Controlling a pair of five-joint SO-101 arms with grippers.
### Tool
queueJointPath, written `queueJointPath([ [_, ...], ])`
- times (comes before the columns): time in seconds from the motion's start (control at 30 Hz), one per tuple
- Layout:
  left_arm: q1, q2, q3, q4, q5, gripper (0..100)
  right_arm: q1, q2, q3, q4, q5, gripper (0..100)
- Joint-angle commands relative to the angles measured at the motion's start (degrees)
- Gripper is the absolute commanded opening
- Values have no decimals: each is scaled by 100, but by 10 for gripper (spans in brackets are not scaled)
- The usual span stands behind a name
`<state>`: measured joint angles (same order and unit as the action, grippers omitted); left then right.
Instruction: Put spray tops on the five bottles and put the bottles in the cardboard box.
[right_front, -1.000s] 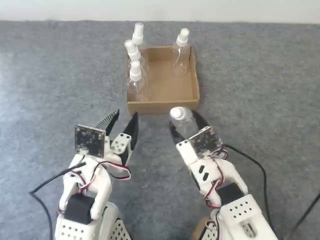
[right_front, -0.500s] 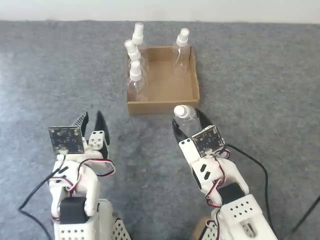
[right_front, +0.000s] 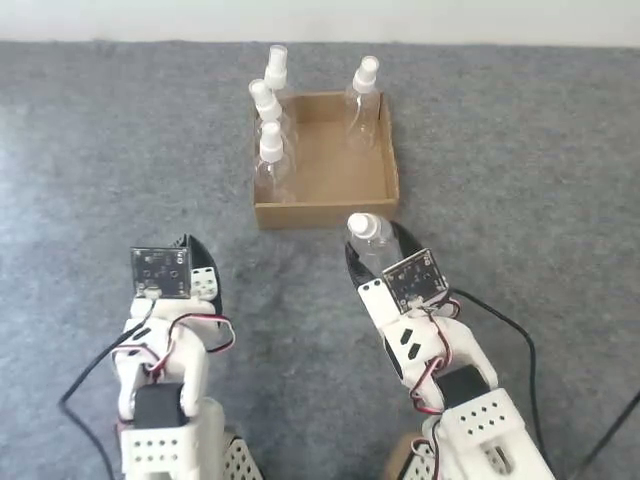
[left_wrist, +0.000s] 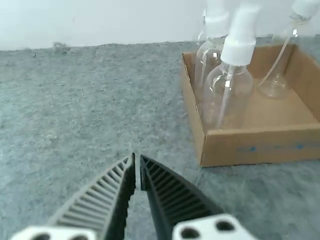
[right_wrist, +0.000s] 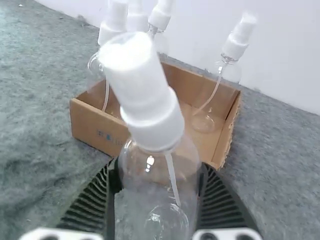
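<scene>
Bottle five (right_front: 368, 243), capped, sits pinched in my right pincer (right_front: 377, 250) at lower centre of the high view, just short of the cardboard box (right_front: 325, 213). Only dropping it in remains, I judge. Four capped bottles (right_front: 272, 165) stand inside, upper centre. My left wrist view reveals my left pincer (left_wrist: 137, 161) pressed together, empty.

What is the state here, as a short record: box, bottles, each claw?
box: cardboard box, open, on grey carpet
in box: four bottles, upright, spray tops on
held item: fifth bottle, spray top on, outside by the box's near wall
right claw: shut on fifth bottle
left claw: shut, empty, over the carpet
left to do: fifth bottle into the box
</scene>
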<state>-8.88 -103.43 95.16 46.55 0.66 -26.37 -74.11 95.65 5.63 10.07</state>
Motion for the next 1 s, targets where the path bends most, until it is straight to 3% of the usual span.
queueJointPath([
  [0.0, 18, -97, 136, -545, -141, 15, 66, -119, 114, 31, 44, 38],
  [0.37, -237, -70, 136, -299, -158, 16, 66, -119, 114, 31, 44, 38],
  [0.97, -211, -79, 136, 2101, -132, 13, 66, -119, 114, 110, 44, 38],
])
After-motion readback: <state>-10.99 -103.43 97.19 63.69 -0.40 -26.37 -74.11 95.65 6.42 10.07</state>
